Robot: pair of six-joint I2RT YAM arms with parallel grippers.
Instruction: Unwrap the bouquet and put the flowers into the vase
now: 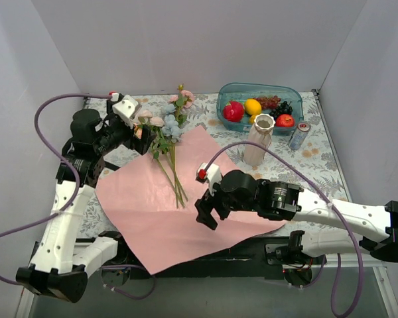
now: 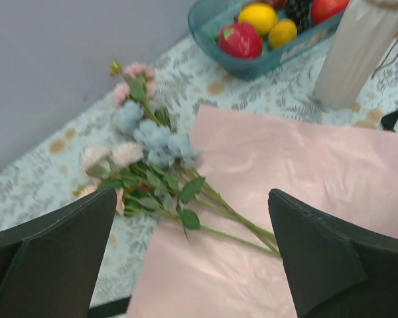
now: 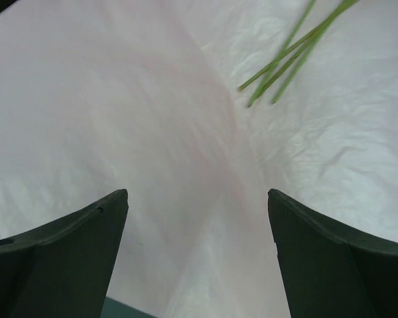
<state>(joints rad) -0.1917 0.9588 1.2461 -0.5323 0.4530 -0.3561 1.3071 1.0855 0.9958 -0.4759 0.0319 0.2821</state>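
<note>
Unwrap: done; paper (image 1: 136,199) spread flat.
Flowers (image 1: 167,136): laid on paper, none placed in vase (image 1: 259,140).
L gripper (image 2: 192,193), R gripper (image 3: 198,192): opened wide, nothing held.

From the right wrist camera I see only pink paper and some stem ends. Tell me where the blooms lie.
Observer: The flowers lie loose on the spread-out paper. Their blooms reach past its far edge onto the tablecloth, right beside the open left claw.
Operator: Now give me the vase's position.
Observer: The vase stands upright just beyond the paper's far right edge, in front of the fruit bowl, with no flowers in it.
</note>
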